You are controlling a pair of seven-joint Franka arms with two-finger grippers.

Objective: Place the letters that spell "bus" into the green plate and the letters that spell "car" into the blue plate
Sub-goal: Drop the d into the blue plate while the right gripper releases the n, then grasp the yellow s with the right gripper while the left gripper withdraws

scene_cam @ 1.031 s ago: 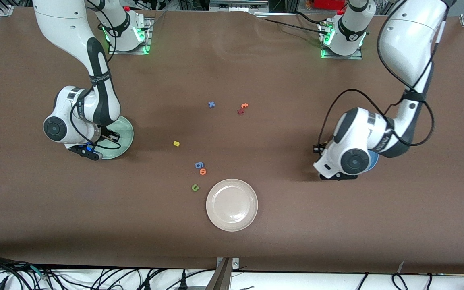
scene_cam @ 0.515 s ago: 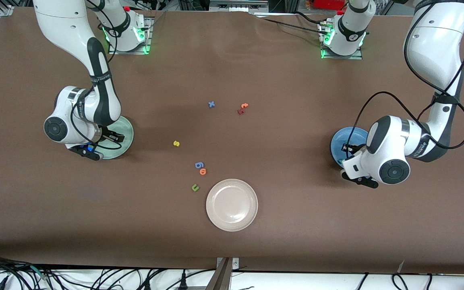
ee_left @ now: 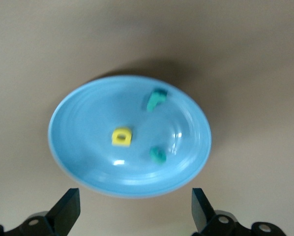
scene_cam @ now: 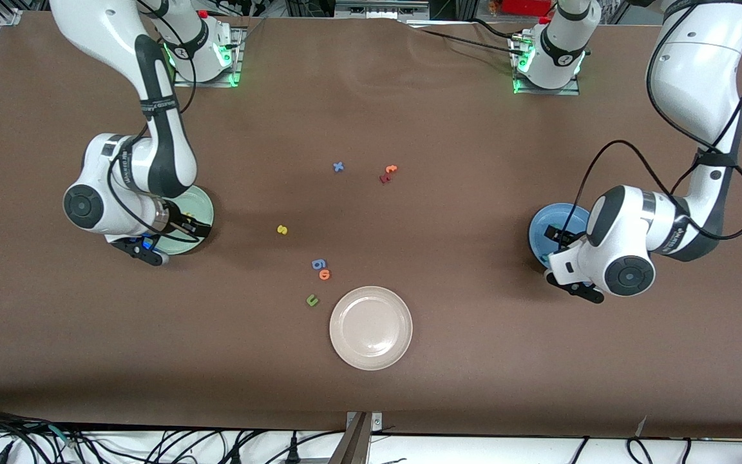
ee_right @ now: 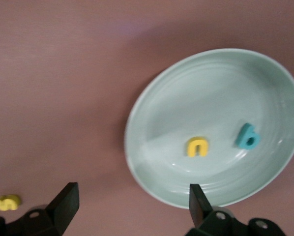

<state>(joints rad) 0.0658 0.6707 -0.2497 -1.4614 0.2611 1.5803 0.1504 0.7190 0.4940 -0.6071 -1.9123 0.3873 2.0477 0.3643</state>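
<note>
We see the right gripper (ee_right: 130,209) over the green plate (scene_cam: 202,205) near the table's (scene_cam: 474,386) right-arm end, fingers spread wide, holding nothing; the yellow u (ee_right: 197,147) and teal b (ee_right: 247,136) lie apart in that plate. The yellow s (scene_cam: 282,229) sits alone on open table toward the middle, with clear room all around it. The left gripper (ee_left: 137,209) hovers over the blue plate (scene_cam: 542,225) near the left-arm end, fingers released and empty; the yellow a (ee_left: 121,137), teal r (ee_left: 156,100) and teal c (ee_left: 158,155) lie in that plate, each apart. The blue g-like letter (scene_cam: 319,264) touches the orange o (scene_cam: 324,275); the dark green u (scene_cam: 312,299) lies just beside the beige plate (scene_cam: 371,327), which sits nearest the front edge. The blue x (scene_cam: 338,167) and the orange and dark red letters (scene_cam: 388,173) lie mid-table. Since a second ago, both grippers have let go; the left arm swung outward, uncovering the blue plate, and the right wrist has shifted slightly.
</note>
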